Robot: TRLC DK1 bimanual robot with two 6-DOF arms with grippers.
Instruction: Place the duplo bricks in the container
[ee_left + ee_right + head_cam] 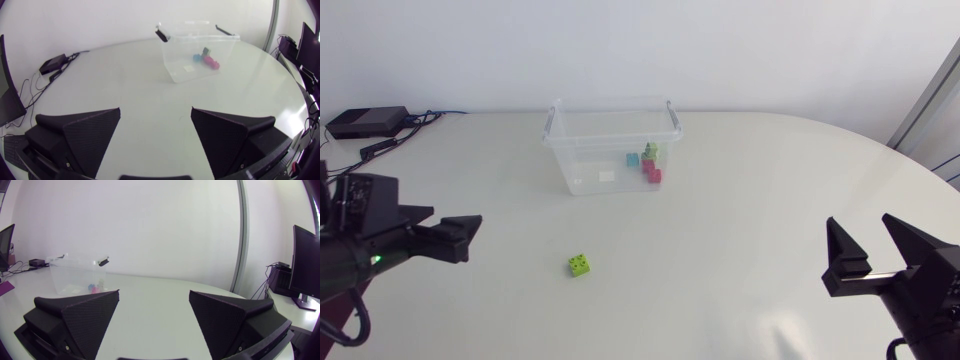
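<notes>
Left tool (155, 108) and right tool (154, 292) spread; lime four-stud brick (579, 264) near clear container (582, 165).

You are in what looks like a robotics lab set up in an office-type room. The broad, rounded white desk (750, 220) is a meeting-style surface rather than a workbench. A small black electronics box (365, 122) with cables (392, 143) sits at its far left corner. Your left arm (360, 245) and right arm (920, 285) come in over its sides. On it stands a clear plastic container (610, 150) holding toy bricks (648, 165).
</notes>
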